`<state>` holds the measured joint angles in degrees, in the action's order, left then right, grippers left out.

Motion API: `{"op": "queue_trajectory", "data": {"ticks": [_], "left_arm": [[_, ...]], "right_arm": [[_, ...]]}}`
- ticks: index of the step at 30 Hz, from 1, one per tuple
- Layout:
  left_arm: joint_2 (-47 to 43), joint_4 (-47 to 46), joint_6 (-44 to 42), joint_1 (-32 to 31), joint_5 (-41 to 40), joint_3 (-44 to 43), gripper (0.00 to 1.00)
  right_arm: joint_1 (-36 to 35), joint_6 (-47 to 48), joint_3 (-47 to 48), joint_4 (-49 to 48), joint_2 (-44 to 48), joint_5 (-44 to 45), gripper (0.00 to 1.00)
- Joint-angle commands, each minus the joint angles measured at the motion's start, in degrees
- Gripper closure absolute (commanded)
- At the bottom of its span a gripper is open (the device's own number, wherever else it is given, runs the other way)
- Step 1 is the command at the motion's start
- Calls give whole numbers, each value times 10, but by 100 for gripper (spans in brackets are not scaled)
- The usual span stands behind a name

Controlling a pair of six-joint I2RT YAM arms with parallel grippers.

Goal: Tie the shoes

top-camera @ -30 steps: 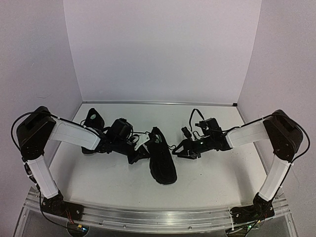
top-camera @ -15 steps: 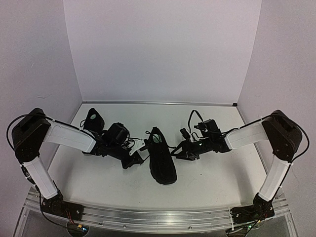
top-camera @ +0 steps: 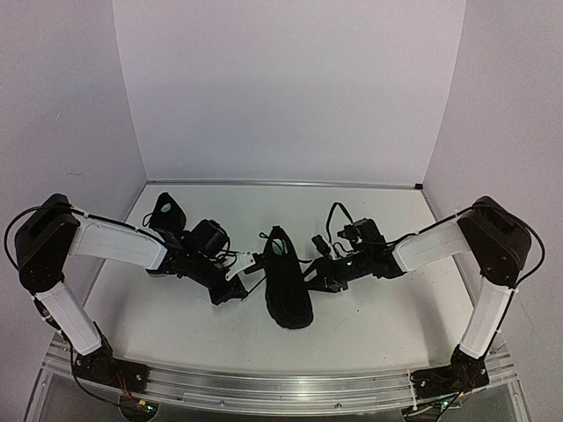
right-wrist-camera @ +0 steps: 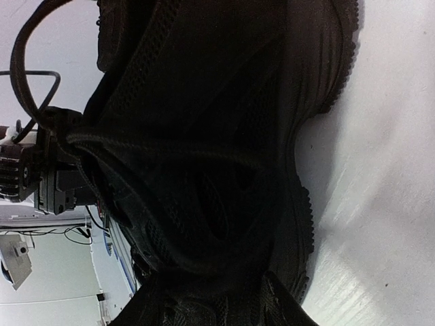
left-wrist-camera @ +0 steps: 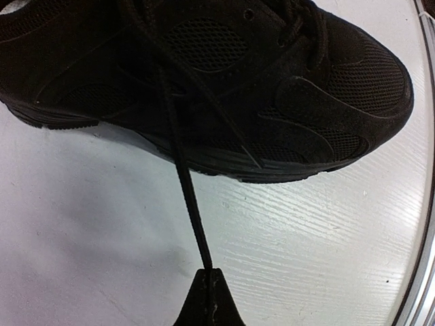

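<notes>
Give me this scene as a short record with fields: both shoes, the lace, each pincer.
middle shoe: upright, toe toward the near edge
other shoe: back left, beyond the left arm
left pincer: shut on the middle shoe's lace, which runs taut
right pincer: at the middle shoe's right side; grip unclear

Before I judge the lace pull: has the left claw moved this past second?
Yes. The left claw has drawn leftward and downward in the top view, away from the middle shoe.
</notes>
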<state>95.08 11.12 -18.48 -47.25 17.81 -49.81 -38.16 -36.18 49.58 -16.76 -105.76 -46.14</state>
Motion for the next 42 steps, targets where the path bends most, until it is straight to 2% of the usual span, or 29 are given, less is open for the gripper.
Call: {"op": "queue_trajectory", "data": {"ticks": [1, 2, 4, 8, 12, 13, 16, 18, 22, 28, 35, 42], "left_arm": [[-48, 45, -8, -1, -27, -5, 95], [-64, 31, -2, 1, -31, 2, 87], [-100, 2, 18, 11, -25, 13, 67], [-154, -81, 65, 42, -27, 28, 39], [-151, -109, 119, 74, -37, -1, 8], [-143, -108, 132, 79, -33, -14, 3], [-116, -108, 170, 84, -27, -48, 0], [-106, -143, 195, 85, -28, -52, 0], [-101, -198, 250, 86, -49, -43, 0], [-86, -212, 275, 88, -87, -50, 1], [-79, -212, 270, 90, -124, -56, 0], [-71, -198, 270, 94, -119, -72, 0]], "right_arm": [[-25, -22, 10, -45, -12, -9, 56], [-28, -24, 10, -48, -12, -11, 56], [-27, -24, 8, -47, -6, -8, 55], [-6, -28, -10, -47, 36, -6, 48], [36, -26, -42, -47, 103, 9, 41], [46, -27, -47, -47, 116, 14, 40], [69, -40, -49, -51, 113, 23, 38], [72, -66, -45, -76, 90, 21, 38], [72, -157, -52, -207, 30, -18, 39], [70, -259, -65, -379, -36, -65, 43], [54, -271, -48, -401, -76, -71, 47], [51, -281, -38, -416, -88, -71, 59]]}}
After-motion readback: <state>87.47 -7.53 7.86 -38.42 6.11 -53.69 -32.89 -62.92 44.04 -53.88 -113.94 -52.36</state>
